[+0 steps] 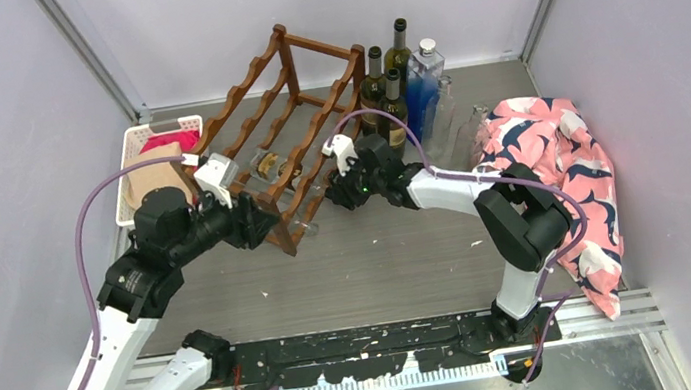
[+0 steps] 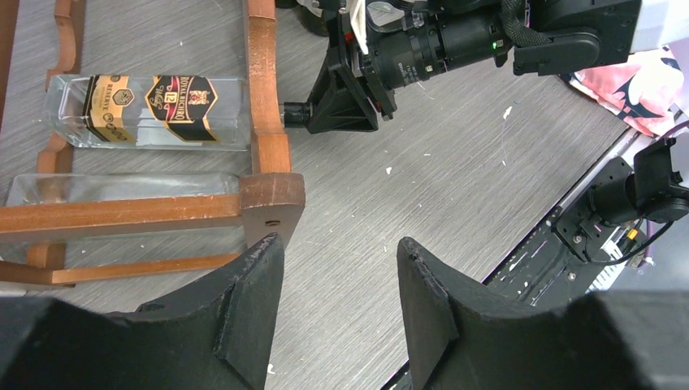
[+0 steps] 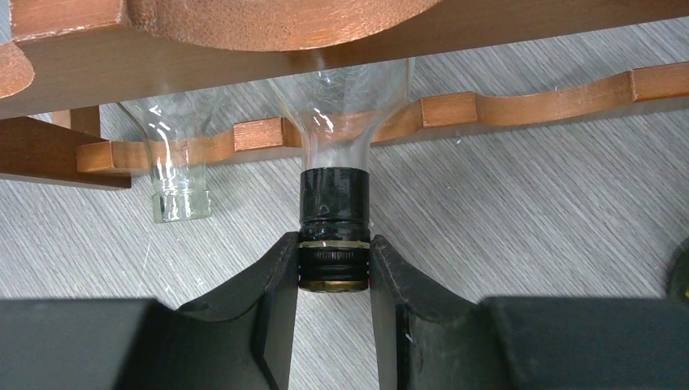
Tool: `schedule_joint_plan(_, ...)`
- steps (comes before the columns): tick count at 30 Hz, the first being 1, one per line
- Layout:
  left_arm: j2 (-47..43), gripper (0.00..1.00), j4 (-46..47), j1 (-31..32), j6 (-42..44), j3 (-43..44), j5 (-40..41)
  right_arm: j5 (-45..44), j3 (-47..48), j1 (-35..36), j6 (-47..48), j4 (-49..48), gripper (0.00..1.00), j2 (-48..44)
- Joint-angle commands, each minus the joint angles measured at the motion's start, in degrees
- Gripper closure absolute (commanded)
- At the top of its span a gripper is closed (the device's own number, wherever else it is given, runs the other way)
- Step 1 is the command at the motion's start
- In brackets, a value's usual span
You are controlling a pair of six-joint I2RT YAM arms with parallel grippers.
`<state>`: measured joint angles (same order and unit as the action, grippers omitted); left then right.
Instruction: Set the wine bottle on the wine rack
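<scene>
bottle [image 3: 333, 203] neck overhangs rack [image 3: 520, 93] rail

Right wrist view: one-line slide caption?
Right hand shut on the capped neck of a clear bottle resting in the wine rack.

The clear bottle [image 2: 146, 112] lying in the rack [image 2: 262, 81] carries a gold label [image 2: 112, 110] reading "RESERVE". Just beside it on the same bottle, a dark label [image 2: 180, 107] begins with "ROYAL"; its other words are too small to read
</scene>
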<state>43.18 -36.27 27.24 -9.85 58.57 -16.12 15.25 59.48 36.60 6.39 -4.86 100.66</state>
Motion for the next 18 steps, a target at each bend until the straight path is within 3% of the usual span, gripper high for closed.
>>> schedule_joint_plan(1, 0.05, 0.47, 3.05, -0.26, 1.4, -0.21, -0.78, -3.17, -4.03, -0.23, 0.33, 0.58, 0.91, 5.82)
schedule_joint_plan(13, -0.75, 0.47, 3.75, -0.26, 1.06, -1.13, -0.23, -5.3, -10.25, -0.23, -1.34, -3.64, 0.92, -2.52)
schedule_joint_plan(18, -0.99, 0.47, 4.08, -0.26, 0.73, -1.39, -0.44, -5.56, -5.73, -0.2, 0.1, 1.82, 0.92, 3.4)
